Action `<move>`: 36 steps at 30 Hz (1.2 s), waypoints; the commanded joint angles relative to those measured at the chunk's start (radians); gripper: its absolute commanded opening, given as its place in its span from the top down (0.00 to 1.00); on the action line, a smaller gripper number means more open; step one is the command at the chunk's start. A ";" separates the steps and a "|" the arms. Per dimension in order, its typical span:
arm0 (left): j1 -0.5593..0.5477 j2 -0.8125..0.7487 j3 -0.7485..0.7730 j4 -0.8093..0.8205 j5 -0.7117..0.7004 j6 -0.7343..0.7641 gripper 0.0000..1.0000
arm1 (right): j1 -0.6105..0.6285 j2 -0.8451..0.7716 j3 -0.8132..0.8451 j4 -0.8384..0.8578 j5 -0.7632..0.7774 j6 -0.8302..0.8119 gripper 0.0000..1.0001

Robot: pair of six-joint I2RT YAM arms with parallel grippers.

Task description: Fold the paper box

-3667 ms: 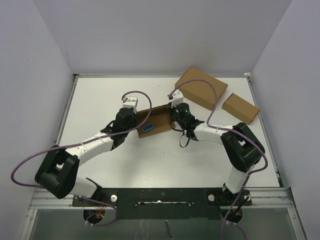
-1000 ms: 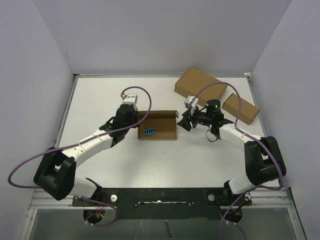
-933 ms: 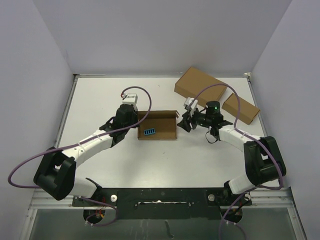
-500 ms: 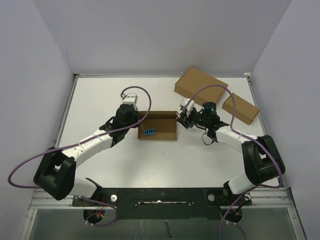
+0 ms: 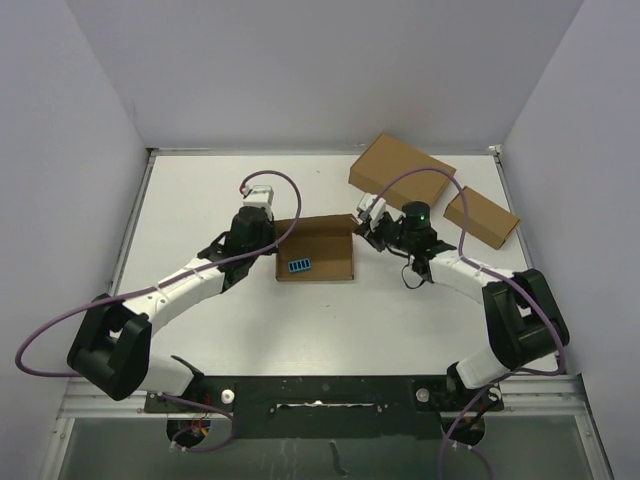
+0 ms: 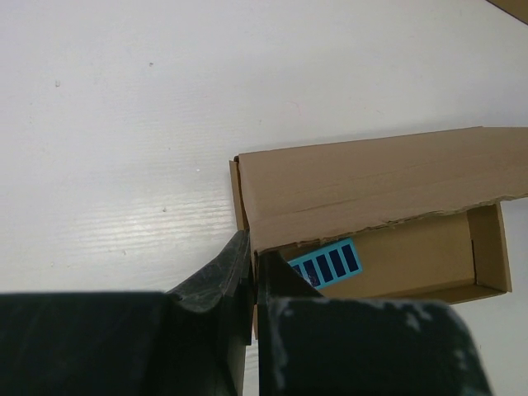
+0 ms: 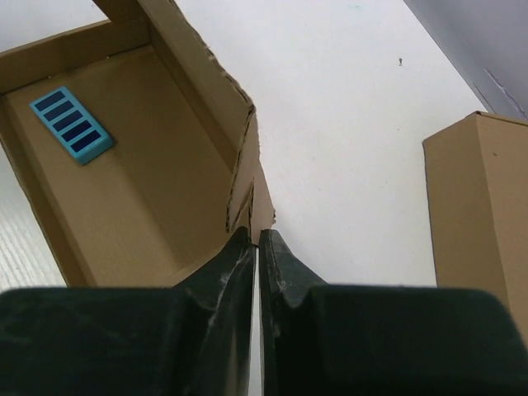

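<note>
The paper box [image 5: 328, 256] lies open in the middle of the table, a blue striped label [image 5: 297, 265] on its floor. My left gripper [image 5: 274, 244] is shut on the box's left end wall; in the left wrist view the jaws [image 6: 253, 247] pinch that wall below the leaning rear panel [image 6: 371, 186]. My right gripper [image 5: 357, 228] is at the box's right end. In the right wrist view it [image 7: 258, 235] is shut on the thin torn-edged side flap [image 7: 252, 177], with the box interior [image 7: 132, 190] and the label [image 7: 72, 125] to its left.
The largest brown box [image 5: 401, 172] sits at the back right, the smallest [image 5: 481, 217] to its right near the table edge. A brown box [image 7: 487, 214] stands to the right in the right wrist view. White walls surround the table.
My right gripper turned at the box's right end and is still shut. The left gripper kept its grip on the left wall.
</note>
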 commanded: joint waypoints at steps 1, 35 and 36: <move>0.003 0.004 0.052 0.032 0.026 -0.024 1.00 | 0.023 0.013 0.053 0.048 0.006 -0.010 0.98; 0.036 -0.021 0.043 0.030 0.035 -0.065 1.00 | 0.235 0.186 0.092 0.220 0.361 0.155 1.00; 0.036 -0.023 0.039 0.033 0.040 -0.059 1.00 | 0.234 0.181 0.086 0.220 0.360 0.157 1.00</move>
